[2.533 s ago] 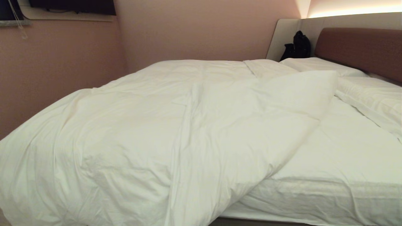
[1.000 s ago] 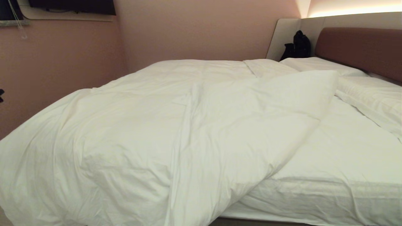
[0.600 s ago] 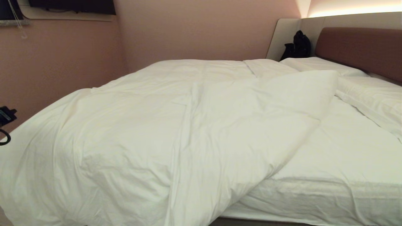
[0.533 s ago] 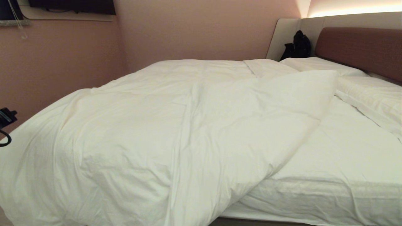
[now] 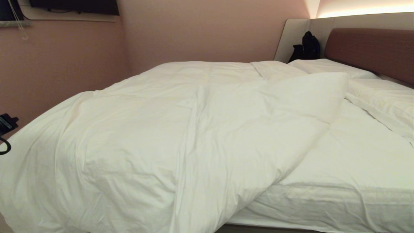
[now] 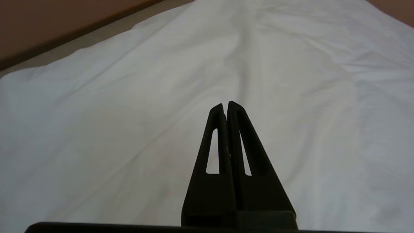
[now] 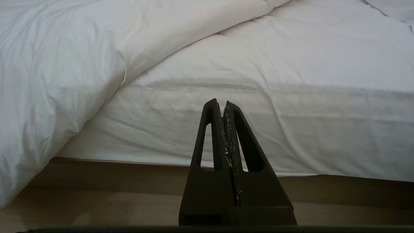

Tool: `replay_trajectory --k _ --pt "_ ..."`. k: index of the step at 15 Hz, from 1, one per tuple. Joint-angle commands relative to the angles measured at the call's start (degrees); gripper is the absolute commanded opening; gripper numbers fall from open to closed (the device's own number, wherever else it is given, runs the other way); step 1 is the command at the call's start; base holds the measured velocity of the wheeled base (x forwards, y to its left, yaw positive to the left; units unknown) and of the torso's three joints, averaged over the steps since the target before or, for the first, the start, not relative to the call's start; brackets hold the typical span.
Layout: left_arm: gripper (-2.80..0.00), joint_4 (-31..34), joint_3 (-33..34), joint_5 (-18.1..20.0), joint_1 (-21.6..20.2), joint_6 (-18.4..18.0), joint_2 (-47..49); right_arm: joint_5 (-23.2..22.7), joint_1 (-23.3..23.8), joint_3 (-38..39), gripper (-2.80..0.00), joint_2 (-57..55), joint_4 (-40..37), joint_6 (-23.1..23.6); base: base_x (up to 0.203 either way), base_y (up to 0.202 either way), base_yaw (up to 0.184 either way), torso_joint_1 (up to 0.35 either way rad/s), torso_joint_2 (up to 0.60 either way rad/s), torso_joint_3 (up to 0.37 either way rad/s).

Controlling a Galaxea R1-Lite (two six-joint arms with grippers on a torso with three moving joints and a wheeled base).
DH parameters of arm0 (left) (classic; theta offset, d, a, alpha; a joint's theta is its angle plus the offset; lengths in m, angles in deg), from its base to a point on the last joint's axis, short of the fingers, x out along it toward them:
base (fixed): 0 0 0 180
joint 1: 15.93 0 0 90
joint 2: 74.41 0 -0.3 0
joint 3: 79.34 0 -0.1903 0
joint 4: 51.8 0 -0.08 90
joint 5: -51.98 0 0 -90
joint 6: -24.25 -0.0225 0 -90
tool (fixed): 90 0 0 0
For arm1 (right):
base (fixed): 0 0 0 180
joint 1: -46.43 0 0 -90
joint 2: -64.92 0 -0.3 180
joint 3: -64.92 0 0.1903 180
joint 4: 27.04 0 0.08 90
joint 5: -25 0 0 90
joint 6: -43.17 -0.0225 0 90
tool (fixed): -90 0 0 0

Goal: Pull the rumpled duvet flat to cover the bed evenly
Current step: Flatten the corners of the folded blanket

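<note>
Comparing with the frame from two and a half seconds ago, one thing is new in the head view: a small black part of the left arm (image 5: pixel 7 124) has come in at the left edge, beside the hanging side of the duvet (image 5: pixel 155 136); I think it is the wrist and a cable, but so little shows that I am not sure. The duvet itself lies as before, bunched over the left and middle of the bed (image 5: pixel 355 161), with one corner folded back near the pillows (image 5: pixel 381 100), so the fitted sheet (image 5: pixel 362 152) is bare on the right part. The left wrist view shows what the head view does not: the left end effector (image 6: pixel 225 105) is clenched, its two fingers pressed together with nothing between them, and it hovers above the smooth white duvet surface. The right wrist view shows the right end effector (image 7: pixel 220 103) also clenched and empty, low in front of the bed side, where the beige wooden base (image 7: pixel 129 171) and the floor (image 7: pixel 81 210) appear under the mattress. A dark bag (image 5: pixel 305 47) stands by the headboard (image 5: pixel 372 51).
</note>
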Motion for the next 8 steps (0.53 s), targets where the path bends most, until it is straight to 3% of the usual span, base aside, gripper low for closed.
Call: replay_trajectory --k 1,8 --pt "-2.8 -2.41 7.31 0.19 1.1 0.08 -8.83 0.0 -0.02 0.0 -2.8 -0.07 0.02 0.0 0.0 0.0 0.0 0.0 0.0 0.0" --pt "-2.8 -10.39 33.52 0.21 8.87 0.0 -30.92 0.0 0.02 0.0 -2.8 -0.07 0.02 0.0 0.0 0.0 0.0 0.0 0.0 0.0"
